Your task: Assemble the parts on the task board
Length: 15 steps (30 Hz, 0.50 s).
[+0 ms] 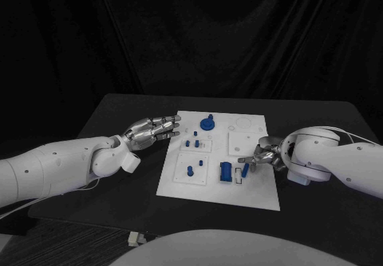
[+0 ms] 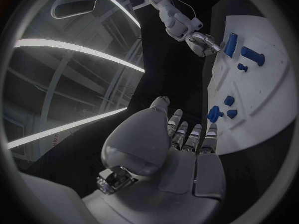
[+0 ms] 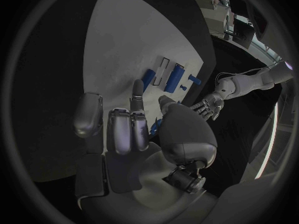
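The white task board lies mid-table, and its bare face fills much of the right wrist view. A round blue part stands at its far edge, small blue pegs nearer the middle, and a blue block at the near right. My right hand is over the board's right side and holds nothing; a thin blue part is on the board by its fingertips. My left hand holds nothing, its straight fingers reaching the board's far left edge beside the round part.
Black table surrounds the board, with bare space at the far end and along both sides. White raised squares sit on the board's left and far right. The left wrist view also shows my right hand by the blue block.
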Motion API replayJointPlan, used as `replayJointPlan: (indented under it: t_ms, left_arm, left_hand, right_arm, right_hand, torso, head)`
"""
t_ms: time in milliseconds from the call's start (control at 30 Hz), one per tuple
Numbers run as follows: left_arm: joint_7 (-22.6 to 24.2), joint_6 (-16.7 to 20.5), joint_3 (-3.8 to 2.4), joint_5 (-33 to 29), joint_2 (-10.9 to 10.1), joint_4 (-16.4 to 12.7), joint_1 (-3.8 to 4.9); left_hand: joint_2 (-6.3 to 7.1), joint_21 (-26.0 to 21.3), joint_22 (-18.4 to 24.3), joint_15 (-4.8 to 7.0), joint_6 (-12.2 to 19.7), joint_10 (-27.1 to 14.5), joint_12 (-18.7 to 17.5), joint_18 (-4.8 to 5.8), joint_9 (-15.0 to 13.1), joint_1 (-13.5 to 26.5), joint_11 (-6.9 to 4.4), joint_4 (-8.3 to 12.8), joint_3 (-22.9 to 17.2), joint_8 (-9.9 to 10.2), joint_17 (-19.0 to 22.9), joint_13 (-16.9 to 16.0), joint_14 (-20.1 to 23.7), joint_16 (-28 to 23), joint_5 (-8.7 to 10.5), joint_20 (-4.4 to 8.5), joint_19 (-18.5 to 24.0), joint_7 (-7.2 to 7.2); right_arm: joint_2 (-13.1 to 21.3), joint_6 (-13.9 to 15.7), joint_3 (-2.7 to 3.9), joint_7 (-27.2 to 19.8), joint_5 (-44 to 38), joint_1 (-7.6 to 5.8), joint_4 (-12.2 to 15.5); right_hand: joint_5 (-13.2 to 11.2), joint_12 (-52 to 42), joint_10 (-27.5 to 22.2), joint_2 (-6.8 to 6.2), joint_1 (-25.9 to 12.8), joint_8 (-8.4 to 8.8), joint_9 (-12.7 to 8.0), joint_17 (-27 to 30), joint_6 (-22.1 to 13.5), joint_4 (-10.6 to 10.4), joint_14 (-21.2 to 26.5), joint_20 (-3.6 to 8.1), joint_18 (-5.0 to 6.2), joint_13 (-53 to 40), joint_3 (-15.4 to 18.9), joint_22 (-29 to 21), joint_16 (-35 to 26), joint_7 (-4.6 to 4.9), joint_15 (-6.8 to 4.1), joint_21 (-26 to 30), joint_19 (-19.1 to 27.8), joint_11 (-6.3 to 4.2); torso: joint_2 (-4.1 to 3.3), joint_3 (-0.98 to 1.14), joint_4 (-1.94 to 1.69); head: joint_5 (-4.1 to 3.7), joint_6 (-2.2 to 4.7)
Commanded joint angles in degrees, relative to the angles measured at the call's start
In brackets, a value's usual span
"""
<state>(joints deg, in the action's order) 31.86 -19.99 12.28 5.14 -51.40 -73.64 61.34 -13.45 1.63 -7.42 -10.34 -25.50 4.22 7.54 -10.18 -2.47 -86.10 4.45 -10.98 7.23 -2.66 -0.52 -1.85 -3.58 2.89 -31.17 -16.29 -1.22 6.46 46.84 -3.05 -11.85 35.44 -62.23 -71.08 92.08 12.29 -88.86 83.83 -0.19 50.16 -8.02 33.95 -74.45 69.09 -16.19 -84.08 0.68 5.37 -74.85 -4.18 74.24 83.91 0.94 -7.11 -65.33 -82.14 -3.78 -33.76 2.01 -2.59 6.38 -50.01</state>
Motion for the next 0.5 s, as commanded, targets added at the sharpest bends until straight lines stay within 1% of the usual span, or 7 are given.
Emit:
replayJointPlan:
  t_ms: [33,67,133,167,267,433,500]
  left_arm:
    - [0.4,-1.1,-0.05,-0.1,0.1,-0.1,-0.08]
    - [0.4,-1.1,-0.05,-0.1,0.1,-0.1,-0.08]
    - [0.3,-1.1,-0.05,-0.1,0.0,-0.1,-0.08]
    - [0.3,-1.1,-0.05,-0.1,0.0,-0.1,-0.08]
    - [0.2,-1.2,-0.05,-0.1,0.1,-0.1,-0.08]
    - [-0.1,-1.3,-0.05,-0.1,0.1,0.0,-0.08]
    - [-0.2,-1.4,-0.05,-0.1,0.1,0.0,-0.09]
  left_hand:
    - [0.02,-0.4,-0.2,-0.12,-0.2,-0.3,1.0,0.23,-0.2,-0.5,0.67,0.3,-2.2,0.0,-0.6,0.2,0.8,1.2,-1.0,-0.18,-0.8,0.25]
    - [0.02,-0.4,-0.2,-0.12,-0.2,-0.3,1.0,0.23,-0.2,-0.5,0.67,0.3,-2.2,0.0,-0.6,0.2,0.8,1.2,-1.0,-0.18,-0.8,0.25]
    - [0.02,-0.4,-0.2,-0.12,-0.2,-0.3,1.0,0.23,-0.2,-0.5,0.67,0.3,-2.2,0.0,-0.6,0.2,0.8,1.2,-1.0,-0.18,-0.8,0.25]
    - [0.02,-0.4,-0.2,-0.12,-0.2,-0.3,1.0,0.23,-0.2,-0.5,0.67,0.3,-2.2,0.0,-0.6,0.2,0.8,1.2,-1.0,-0.18,-0.8,0.25]
    - [0.02,-0.4,-0.2,-0.12,-0.2,-0.3,1.0,0.23,-0.2,-0.5,0.67,0.3,-2.2,0.0,-0.6,0.2,0.8,1.2,-1.0,-0.18,-0.8,0.25]
    - [0.01,-0.4,-0.2,-0.13,-0.2,-0.2,1.0,0.23,-0.2,-0.5,0.73,0.4,-2.3,0.0,-0.6,0.2,0.8,1.2,-1.02,-0.18,-0.8,0.3]
    - [0.02,-0.4,-0.2,-0.1,-0.3,-0.2,1.1,0.23,-0.3,-0.5,0.89,0.5,-2.5,0.0,-0.6,0.2,0.8,1.3,-1.04,-0.18,-0.8,0.4]
  right_arm:
    - [-0.6,-1.5,0.02,1.2,-0.8,0.06,-0.7]
    - [-0.8,-1.5,0.02,1.2,-0.8,0.1,-0.9]
    - [-1.1,-1.6,0.02,1.2,-0.8,0.15,-1.2]
    - [-1.2,-1.6,0.02,1.3,-0.8,0.17,-1.3]
    - [-1.6,-1.7,0.02,1.3,-1.0,0.24,-1.6]
    - [-2.1,-1.7,0.02,1.4,-1.4,0.32,-2.2]
    - [-2.2,-2.0,0.02,1.4,-1.9,0.35,-2.3]
  right_hand:
    - [5.2,-1.1,6.2,1.19,1.4,1.28,-1.4,-3.2,0.1,0.1,-3.7,-0.38,-0.38,-15.1,1.6,9.1,0.3,-0.04,0.33,1.5,-0.5,0.2]
    - [7.2,-1.1,6.2,1.4,1.7,1.45,-1.7,-3.1,0.2,0.1,-3.7,-0.41,-0.36,-15.1,1.4,9.0,0.3,-0.01,0.34,1.6,-0.5,0.21]
    - [9.4,-1.1,6.2,1.48,2.3,1.66,-2.1,-2.9,0.3,0.3,-3.7,-0.43,-0.33,-15.1,1.1,9.0,0.2,-0.01,0.36,1.8,-0.5,0.24]
    - [12.5,-1.1,6.2,1.42,3.5,1.87,-2.4,-2.8,0.1,0.9,-3.6,-0.4,-0.28,-15.1,0.5,8.9,0.1,-0.01,0.33,2.1,-0.4,0.24]
    - [14.9,-1.1,6.2,1.26,4.1,2.2,-3.0,-2.4,0.1,1.0,-3.6,-0.46,-0.23,-15.1,0.1,8.9,-0.1,0.08,0.4,2.5,-0.3,0.3]
    - [16.4,-1.1,6.2,1.24,4.5,2.79,-3.7,-2.0,-0.5,1.0,-3.5,-0.56,-0.15,-15.1,-0.5,8.7,-0.3,0.31,0.53,3.0,-0.2,0.49]
    - [19.0,-1.1,6.2,0.93,5.5,3.18,-4.2,-1.8,-0.9,1.7,-3.4,-0.63,-0.12,-15.1,-1.2,8.7,-0.4,0.44,0.63,3.3,-0.2,0.61]
  torso:
    - [-0.11,0.01,-0.1]
    - [-0.15,0.01,-0.11]
    - [-0.18,0.01,-0.08]
    - [-0.19,0.01,-0.08]
    - [-0.11,-0.01,-0.08]
    - [-0.05,0.0,-0.09]
    - [-0.06,0.0,-0.06]
  head:
    - [-0.09,0.01]
    - [-0.12,0.01]
    - [-0.15,0.01]
    - [-0.17,0.01]
    - [-0.07,0.01]
    - [-0.09,0.01]
    - [-0.03,0.01]
